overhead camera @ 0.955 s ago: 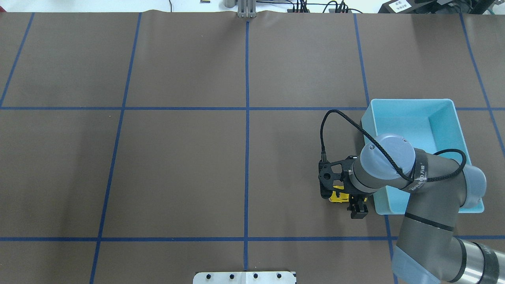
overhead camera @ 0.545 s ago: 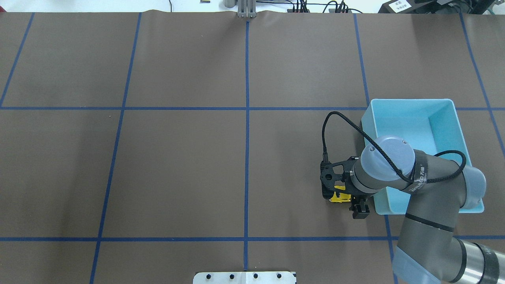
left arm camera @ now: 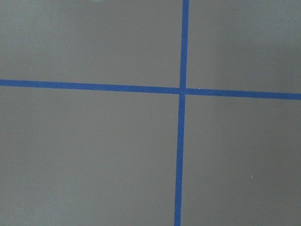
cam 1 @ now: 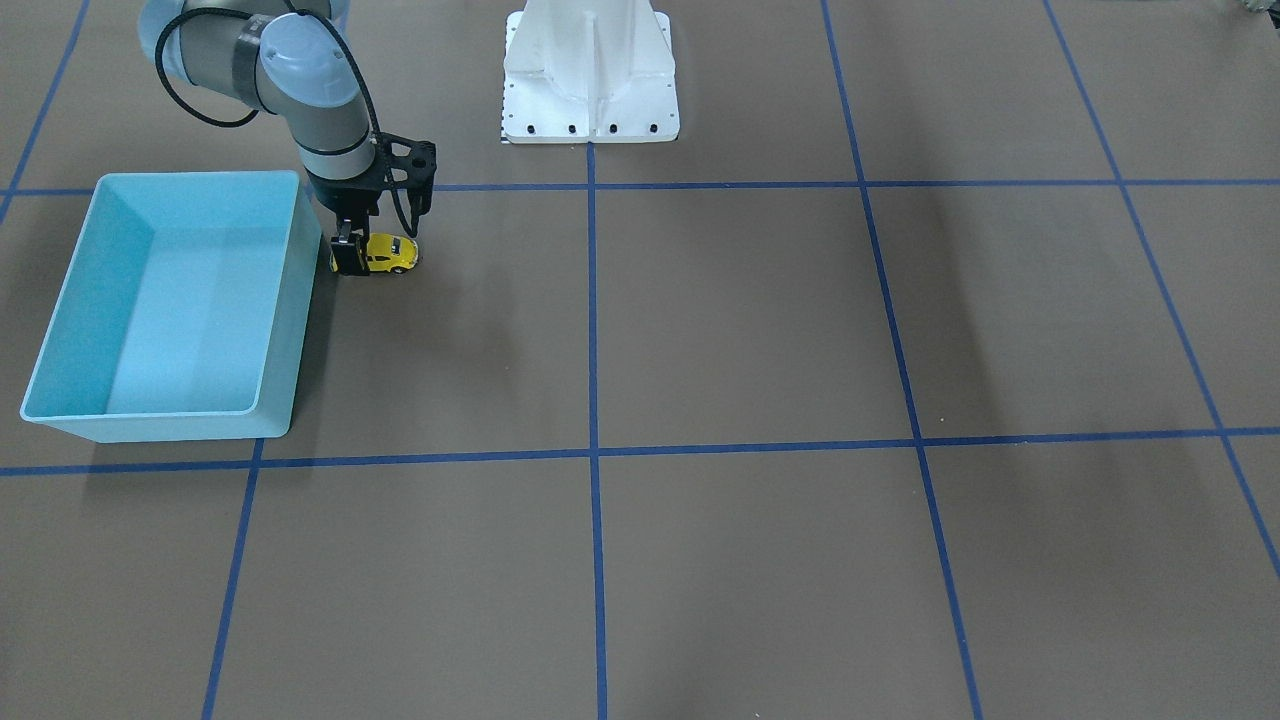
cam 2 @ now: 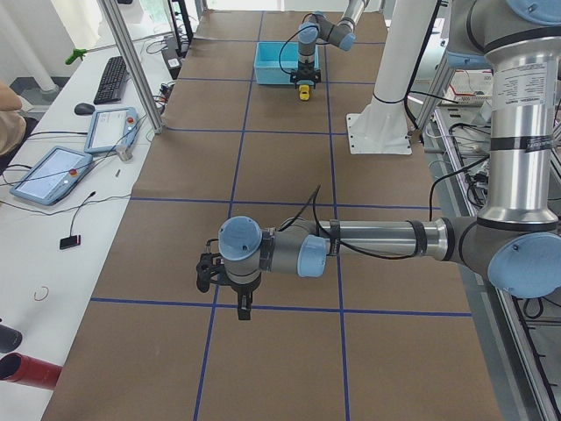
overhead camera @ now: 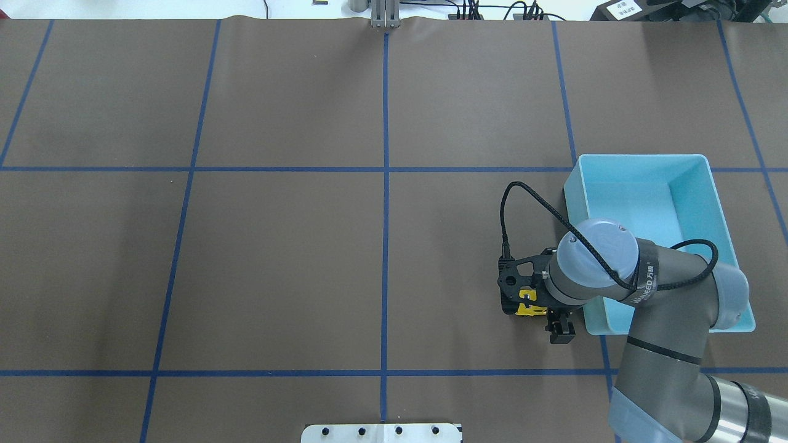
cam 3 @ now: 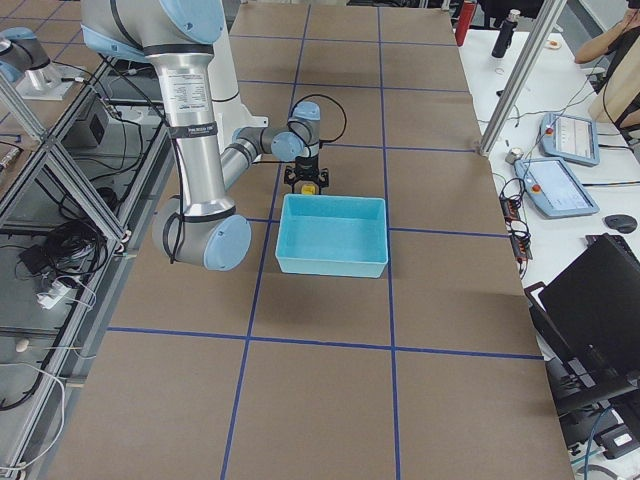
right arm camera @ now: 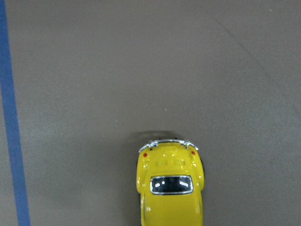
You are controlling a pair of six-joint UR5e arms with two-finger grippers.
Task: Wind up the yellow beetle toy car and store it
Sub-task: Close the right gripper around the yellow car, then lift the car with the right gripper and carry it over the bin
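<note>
The right gripper (cam 1: pixel 351 260) was seen open at the front end of the yellow beetle toy car (cam 1: pixel 392 254), which was set on its wheels on the table (cam 1: pixel 700 320), just beside the blue bin (cam 1: pixel 290 330) and outside it. Whether the left gripper (cam 2: pixel 243 309), positioned well apart, was wide or narrow could not be told.

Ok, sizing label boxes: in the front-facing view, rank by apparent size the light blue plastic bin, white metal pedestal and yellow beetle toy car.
Largest first:
light blue plastic bin
white metal pedestal
yellow beetle toy car
</note>
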